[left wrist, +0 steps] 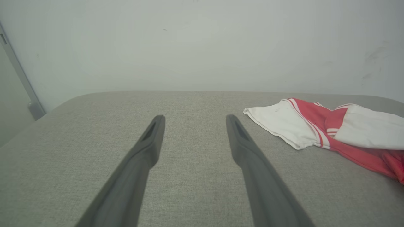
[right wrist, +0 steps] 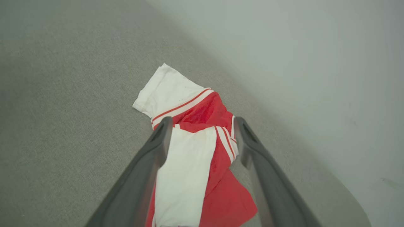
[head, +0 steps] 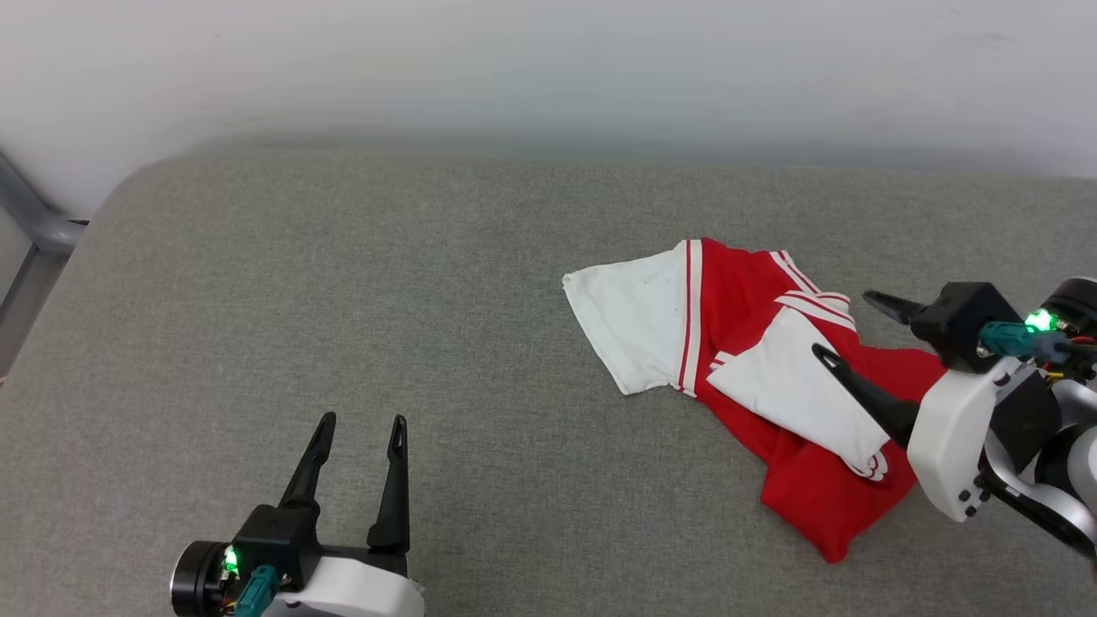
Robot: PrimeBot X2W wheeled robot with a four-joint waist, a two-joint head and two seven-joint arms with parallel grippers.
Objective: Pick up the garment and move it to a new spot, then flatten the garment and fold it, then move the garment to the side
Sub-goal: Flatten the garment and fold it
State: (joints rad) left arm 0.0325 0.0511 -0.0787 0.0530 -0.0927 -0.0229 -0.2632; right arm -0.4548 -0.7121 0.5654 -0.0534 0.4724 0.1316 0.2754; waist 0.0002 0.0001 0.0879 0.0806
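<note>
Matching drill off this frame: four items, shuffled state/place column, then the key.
1 left gripper
2 right gripper
3 garment
4 surface

A crumpled, on the right side of the head view
B grey woven fabric
C open, above bare fabric
D open, fingers over red-and-white cloth

Pairs: 1-C, 2-D, 3-A, 4-B

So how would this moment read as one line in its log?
jersey T-shirt: crumpled, unheld | right gripper: open, over it | left gripper: open, apart
</note>
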